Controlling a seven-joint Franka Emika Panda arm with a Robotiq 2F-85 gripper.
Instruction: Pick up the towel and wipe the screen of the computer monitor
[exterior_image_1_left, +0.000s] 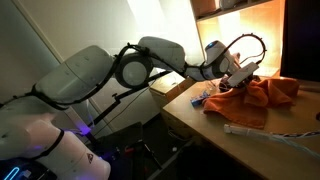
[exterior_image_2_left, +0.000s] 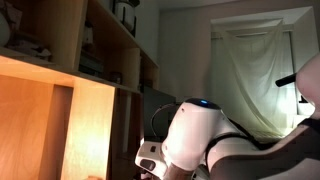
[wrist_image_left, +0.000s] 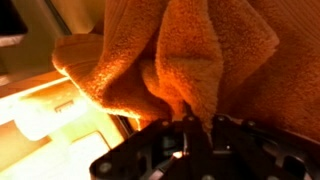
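Observation:
The orange-red towel (exterior_image_1_left: 262, 96) lies bunched on the wooden desk (exterior_image_1_left: 195, 122) in an exterior view. My gripper (exterior_image_1_left: 238, 72) is at the towel's left upper edge. In the wrist view the towel (wrist_image_left: 190, 50) fills most of the picture in thick folds. There my gripper (wrist_image_left: 198, 126) is shut on a fold of it, and the cloth rises from between the fingers. A dark flat panel at the right edge behind the towel looks like the computer monitor (exterior_image_1_left: 304, 40); its face shows only in part.
A long white object (exterior_image_1_left: 262, 135) lies on the desk nearer the front, and a small blue thing (exterior_image_1_left: 203, 98) sits left of the towel. A lit shelf (exterior_image_1_left: 240, 15) is behind. The robot's white body (exterior_image_2_left: 200, 135) blocks an exterior view, beside wooden shelves (exterior_image_2_left: 90, 60).

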